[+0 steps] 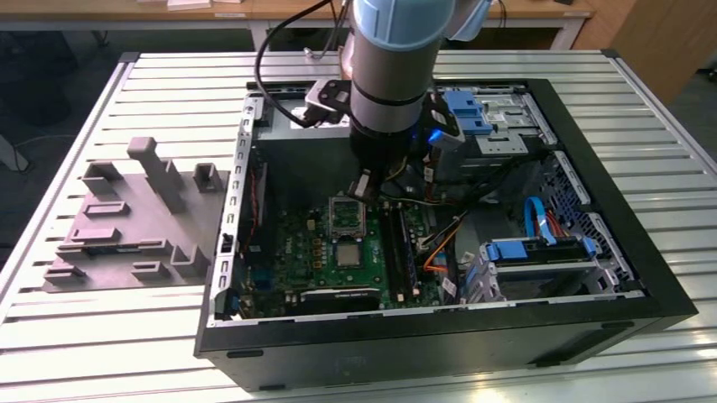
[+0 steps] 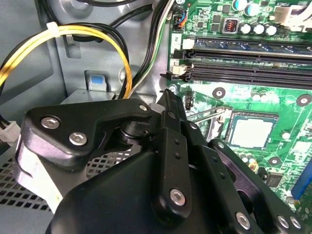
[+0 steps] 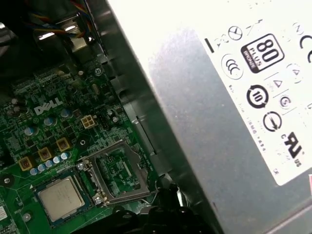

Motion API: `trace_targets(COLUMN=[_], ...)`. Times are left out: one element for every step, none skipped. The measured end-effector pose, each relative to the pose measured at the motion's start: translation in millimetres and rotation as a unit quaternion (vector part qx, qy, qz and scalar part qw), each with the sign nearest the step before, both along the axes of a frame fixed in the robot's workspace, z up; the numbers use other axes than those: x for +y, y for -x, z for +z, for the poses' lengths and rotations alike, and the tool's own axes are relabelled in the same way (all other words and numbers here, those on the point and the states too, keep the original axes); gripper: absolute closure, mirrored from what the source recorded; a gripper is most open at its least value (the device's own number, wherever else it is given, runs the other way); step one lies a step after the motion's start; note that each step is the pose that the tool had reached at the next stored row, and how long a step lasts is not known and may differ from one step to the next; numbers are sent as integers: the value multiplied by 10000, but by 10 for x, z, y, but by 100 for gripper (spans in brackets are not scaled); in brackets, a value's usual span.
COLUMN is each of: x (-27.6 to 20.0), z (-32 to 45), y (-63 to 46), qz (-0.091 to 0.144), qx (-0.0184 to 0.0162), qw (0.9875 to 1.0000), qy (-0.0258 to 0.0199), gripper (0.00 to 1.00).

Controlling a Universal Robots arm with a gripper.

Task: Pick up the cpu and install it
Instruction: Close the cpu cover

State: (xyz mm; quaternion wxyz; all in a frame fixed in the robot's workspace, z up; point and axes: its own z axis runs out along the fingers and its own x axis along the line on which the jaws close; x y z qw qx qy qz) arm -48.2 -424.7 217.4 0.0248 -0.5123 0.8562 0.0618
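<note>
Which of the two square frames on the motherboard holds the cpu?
The one farther from the grey box: the cpu fills it, while the metal frame beside it shows only green board.

**Metal, plastic and lacquer under my wrist**

My hand [image 2: 168,97] is matt black, with bright steel screw heads set in its links. The cpu [image 3: 61,197] wears a pale, brushed metal lid with a soft sheen, and the open socket frame [image 3: 119,170] beside it is bare shiny metal. The motherboard [image 1: 336,260] is glossy green lacquer. The power supply [image 3: 204,122] is dull grey sheet metal carrying a white paper label. The computer case [image 1: 448,344] is matt black outside. The desk [image 1: 112,353] is ribbed, pale metal slats, and the holder block [image 1: 123,227] looks like matt grey plastic.
</note>
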Motion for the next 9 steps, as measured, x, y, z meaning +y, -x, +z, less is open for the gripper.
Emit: trace_targets(x=[0,1,1,2,2,3,3,4,5], z=[8,15,18,20,21,22,22,24,28], y=[0,1,0,1,0,0,0,1,0], qz=[0,0,0,0,0,0,0,0,1], qx=[0,0,0,0,0,0,0,1,0], qw=[10000,10000,10000,10000,9999,9999,9999,9998,9997], qy=[13,30,52,77,106,135,165,195,227], gripper=[89,89,89,89,89,89,89,89,89])
